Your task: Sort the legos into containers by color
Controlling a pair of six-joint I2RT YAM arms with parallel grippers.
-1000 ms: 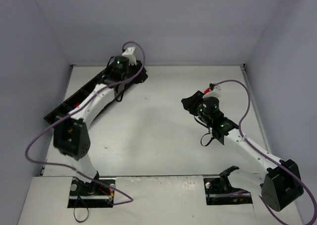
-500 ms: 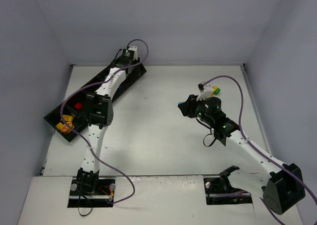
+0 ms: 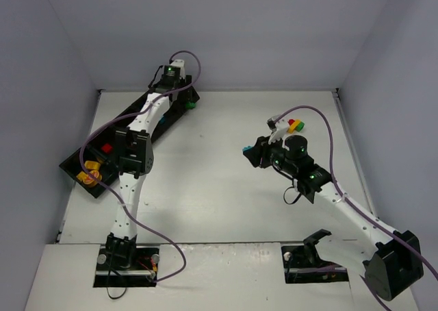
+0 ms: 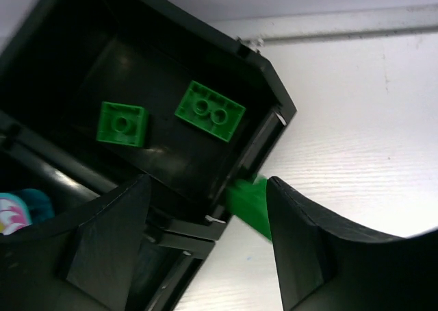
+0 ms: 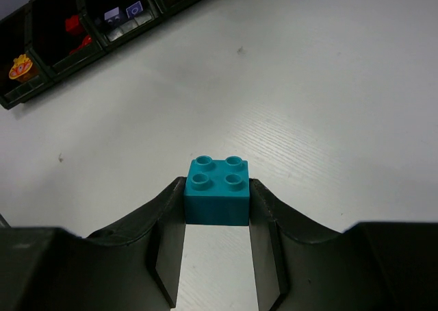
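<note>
A white tabletop enclosed by pale grey walls fills the overhead view, with a long, narrow black plastic tray of square compartments lying diagonally on its left side. A small red brick sits in one compartment and yellow-orange pieces in the end one beside it. A small stack of red, yellow and green bricks stands on the table well apart on the right. In the left wrist view, the left gripper hangs over the tray's far corner, jaws spread wide and gripping nothing. Below it the end compartment holds a square green brick and an oblong green brick, while a third green brick is in motion between the open jaws, just outside the corner wall. In the right wrist view, the right gripper is clamped on a teal square four-stud brick above bare table, with the tray far off at the upper left.
</note>
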